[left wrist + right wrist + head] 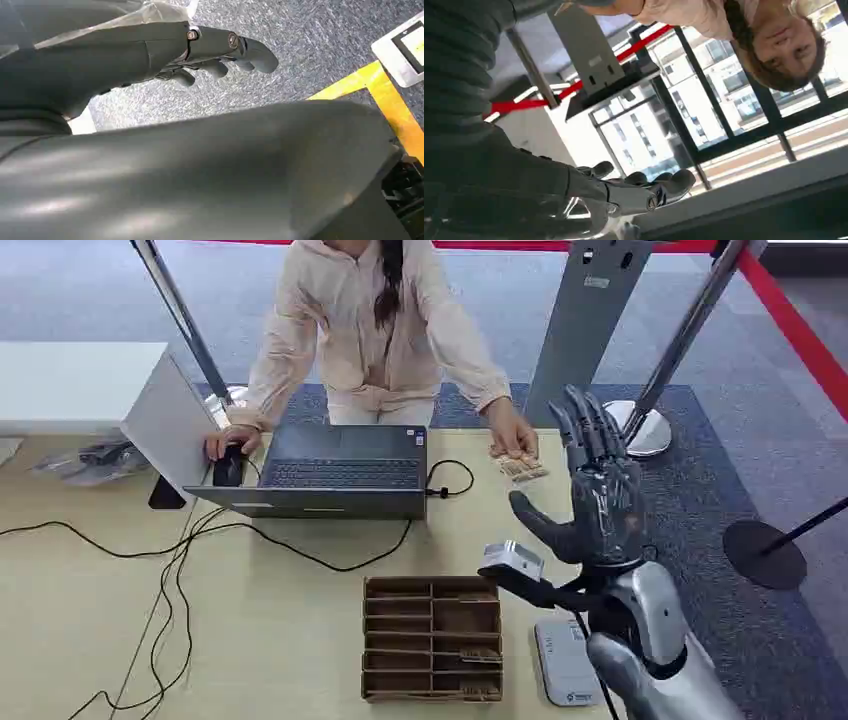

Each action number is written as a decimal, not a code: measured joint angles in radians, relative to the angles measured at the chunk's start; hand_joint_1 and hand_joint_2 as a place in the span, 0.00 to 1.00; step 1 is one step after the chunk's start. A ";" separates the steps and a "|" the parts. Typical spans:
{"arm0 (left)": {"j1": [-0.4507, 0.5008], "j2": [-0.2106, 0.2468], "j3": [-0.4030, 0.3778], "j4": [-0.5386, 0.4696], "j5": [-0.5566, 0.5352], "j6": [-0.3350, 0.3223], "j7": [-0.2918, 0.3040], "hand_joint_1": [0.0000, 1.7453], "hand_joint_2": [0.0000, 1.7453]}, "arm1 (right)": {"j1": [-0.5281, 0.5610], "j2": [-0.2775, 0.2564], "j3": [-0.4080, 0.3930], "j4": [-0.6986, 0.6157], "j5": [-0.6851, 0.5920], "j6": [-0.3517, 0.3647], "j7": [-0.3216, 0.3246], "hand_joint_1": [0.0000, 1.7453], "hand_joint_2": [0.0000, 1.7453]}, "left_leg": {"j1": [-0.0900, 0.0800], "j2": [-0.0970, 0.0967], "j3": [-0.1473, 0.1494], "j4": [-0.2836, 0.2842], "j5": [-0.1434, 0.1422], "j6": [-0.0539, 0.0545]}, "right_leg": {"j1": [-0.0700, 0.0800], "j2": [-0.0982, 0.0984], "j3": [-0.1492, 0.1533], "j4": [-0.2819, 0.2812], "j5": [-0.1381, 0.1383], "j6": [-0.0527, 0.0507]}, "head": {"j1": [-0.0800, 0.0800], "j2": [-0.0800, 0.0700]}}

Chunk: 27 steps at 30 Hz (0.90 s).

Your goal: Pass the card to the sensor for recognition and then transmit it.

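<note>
A: Start with the head view. How far along does the task look?

B: Early, I'd judge. The card (522, 469) is held just above the table (90, 630) near its far edge, in the person's fingers. The right hand (592, 495) is raised above the table, fingers straight and spread, palm bare, grasping nothing. So the handover seems still to come, and the card not yet read.

A: And the sensor?

B: A white flat device (565, 663) lies on the table near the robot, just beside the cardboard organizer (432, 638). I take it for the sensor, though that's a guess. The card is well apart from it.

A: Left wrist view?

B: The left hand (220, 52) hangs over grey carpet (310, 45), fingers held out, open, nothing between them. It touches nothing.

A: Right wrist view?

B: The right hand (644, 192) again: thumb and fingers stretched out, open, no card in them. Behind it are windows and a red barrier tape (574, 87).

A: What's left, then?

B: Probably taking the card from the person, bringing it to the sensor and then passing it on.
</note>
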 joint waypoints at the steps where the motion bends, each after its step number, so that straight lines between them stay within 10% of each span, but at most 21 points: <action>1: -0.001 0.000 -0.001 0.000 -0.001 -0.002 0.000 0.00 0.00 | -0.004 -0.005 0.014 -0.004 0.039 0.016 -0.001 0.00 1.00 | 0.000 0.000 0.000 0.000 0.000 0.000 | 0.000 0.000 0.000 0.000 0.000 0.000 | 0.000 0.000; 10: -0.004 0.001 -0.023 0.000 0.005 -0.002 0.000 0.00 0.00 | -0.056 -0.033 0.151 -0.011 0.205 0.128 -0.036 0.00 1.00 | 0.000 0.000 0.000 0.000 0.000 0.000 | 0.000 0.000 0.000 0.000 0.000 0.000 | 0.000 0.000; 27: -0.007 0.002 -0.045 0.000 0.003 -0.002 -0.002 0.00 0.00 | -0.124 -0.014 0.294 0.079 0.229 0.115 -0.026 0.00 1.00 | 0.000 0.000 0.000 0.000 0.000 0.000 | 0.000 0.000 0.000 0.000 0.000 0.000 | 0.000 0.000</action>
